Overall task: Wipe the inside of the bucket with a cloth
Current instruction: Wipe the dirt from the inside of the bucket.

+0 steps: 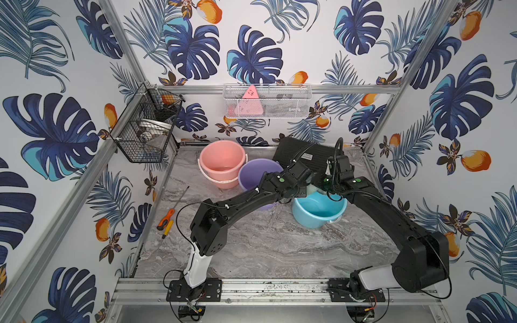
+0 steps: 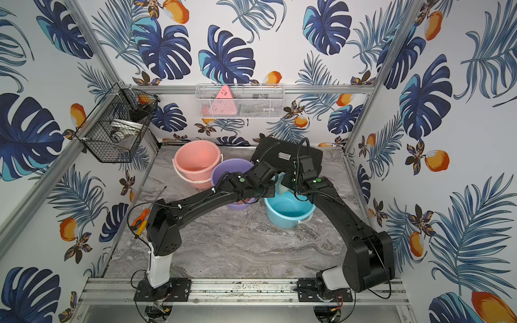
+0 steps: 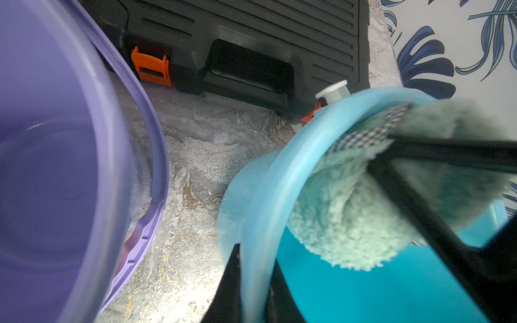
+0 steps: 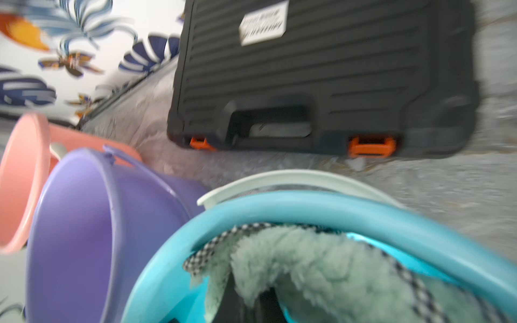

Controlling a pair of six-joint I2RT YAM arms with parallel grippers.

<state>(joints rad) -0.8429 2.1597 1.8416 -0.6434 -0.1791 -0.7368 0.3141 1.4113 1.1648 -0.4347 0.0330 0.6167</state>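
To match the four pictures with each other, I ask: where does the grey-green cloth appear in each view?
In a top view: the cloth, a pale patch between the wrists, at the far rim of the blue bucket.
In a top view: same patch.
Left wrist: fluffy, hanging just inside the blue rim.
Right wrist: fluffy, beneath the blue rim.
Shared landmark: the black tool case behind the bucket.

The marbled tabletop (image 1: 265,251) held a blue bucket (image 1: 316,215) right at my left gripper (image 3: 256,258), a purple bucket (image 1: 253,173) just left of it, a pink bucket (image 1: 221,159) beyond that, a black case (image 1: 319,158) ahead, and screwdrivers (image 1: 165,219) far left.
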